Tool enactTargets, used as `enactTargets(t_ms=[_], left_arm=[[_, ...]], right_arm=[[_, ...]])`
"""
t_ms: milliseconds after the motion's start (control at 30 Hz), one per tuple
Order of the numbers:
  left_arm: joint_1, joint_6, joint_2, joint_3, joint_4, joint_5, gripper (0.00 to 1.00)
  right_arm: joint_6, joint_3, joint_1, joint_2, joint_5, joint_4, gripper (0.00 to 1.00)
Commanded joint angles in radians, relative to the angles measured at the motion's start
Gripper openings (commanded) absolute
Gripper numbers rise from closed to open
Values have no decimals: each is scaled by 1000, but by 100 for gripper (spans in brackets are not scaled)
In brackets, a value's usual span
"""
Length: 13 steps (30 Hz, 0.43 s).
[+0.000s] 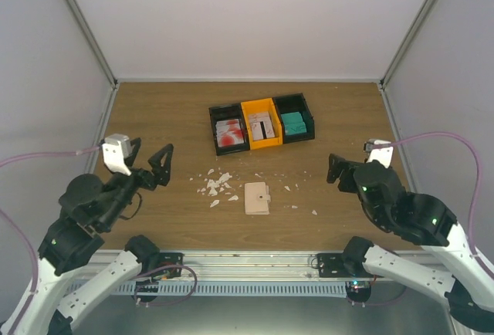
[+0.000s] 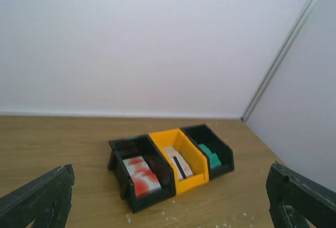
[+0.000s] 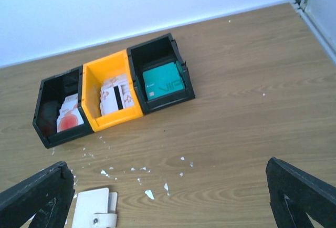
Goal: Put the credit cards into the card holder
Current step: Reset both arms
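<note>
The beige card holder (image 1: 257,197) lies shut and flat on the wooden table between the two arms; the right wrist view shows it at the bottom left (image 3: 94,209). The credit cards sit in three joined bins at the back: red-and-white ones (image 1: 229,134) (image 2: 140,175) on the left, pale ones with dark print (image 1: 260,126) (image 3: 116,97) in the middle, teal ones (image 1: 293,124) (image 3: 163,83) on the right. My left gripper (image 1: 150,155) hovers open left of the holder. My right gripper (image 1: 351,163) hovers open to its right. Both are empty.
The bins are black (image 1: 214,130), orange (image 1: 262,145) and black (image 1: 309,119), side by side. Small white scraps (image 1: 216,184) lie scattered left of the holder, with a few more (image 1: 314,213) to its right. White walls enclose the table on three sides.
</note>
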<state>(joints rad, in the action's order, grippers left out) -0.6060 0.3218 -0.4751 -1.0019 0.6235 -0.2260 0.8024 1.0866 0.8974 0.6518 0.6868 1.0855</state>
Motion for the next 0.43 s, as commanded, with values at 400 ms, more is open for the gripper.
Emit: enactTargets(t_ms=[400], left_arm=[[-2,-37,57,-19,25,-111,99]], right_arm=[[-36,15,-3,-3,76,-17,100]])
